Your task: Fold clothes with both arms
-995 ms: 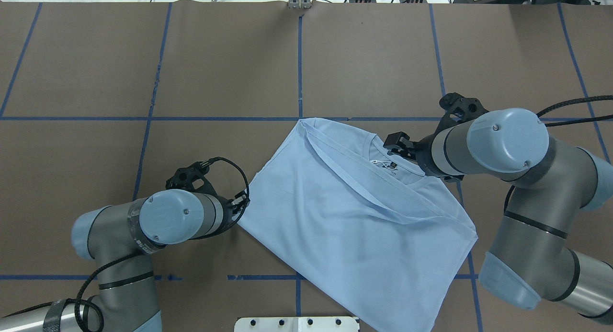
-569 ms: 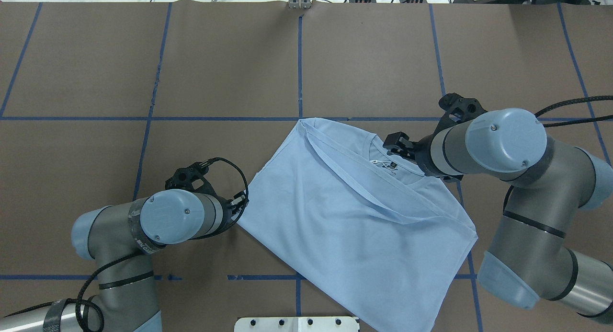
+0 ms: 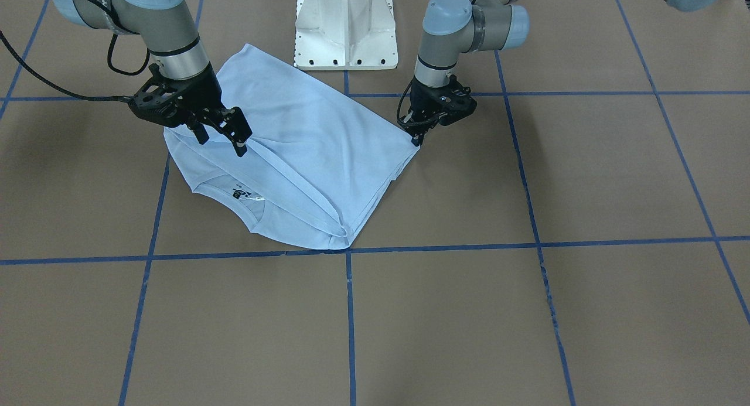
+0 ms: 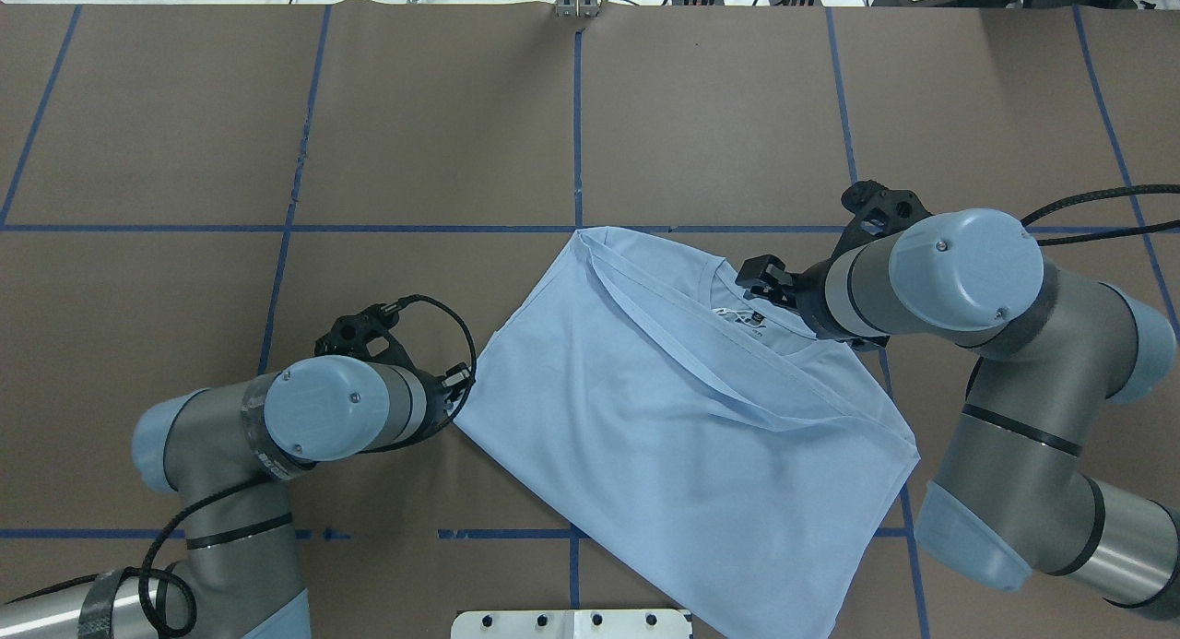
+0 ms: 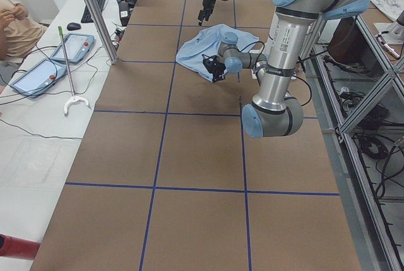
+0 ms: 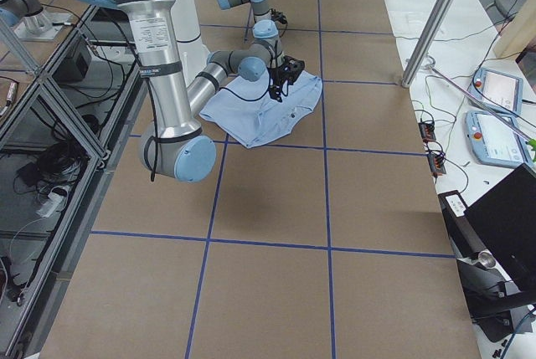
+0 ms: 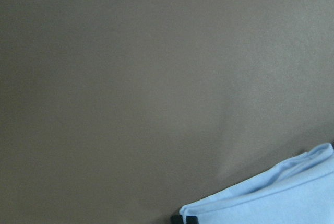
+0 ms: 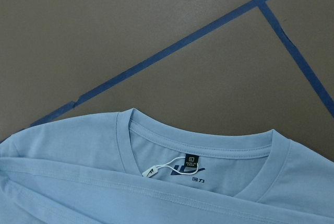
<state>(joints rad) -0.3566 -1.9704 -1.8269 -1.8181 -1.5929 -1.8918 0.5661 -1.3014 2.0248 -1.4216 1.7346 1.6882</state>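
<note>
The light blue T-shirt (image 4: pixel 682 418) lies partly folded on the brown table, with one side folded in along a diagonal band. Its collar and black neck label (image 4: pixel 758 318) face the right arm. The chest print is hidden. My left gripper (image 3: pixel 416 139) sits low at the shirt's left corner and looks shut on it. The left wrist view shows that corner (image 7: pixel 282 192) at its bottom edge. My right gripper (image 3: pixel 221 141) is open and empty, just above the shoulder beside the collar. The right wrist view shows the collar and label (image 8: pixel 192 162) but no fingers.
The white pedestal base (image 3: pixel 345 25) stands just behind the shirt's hem. Blue tape lines (image 4: pixel 576 113) divide the brown table into squares. Tablets (image 5: pixel 72 47) and cables lie on the side bench, past a metal post (image 5: pixel 95 12).
My left arm has shifted slightly left and away from the robot, and the shirt's left corner has barely moved. My right arm has stayed almost still over the collar.
</note>
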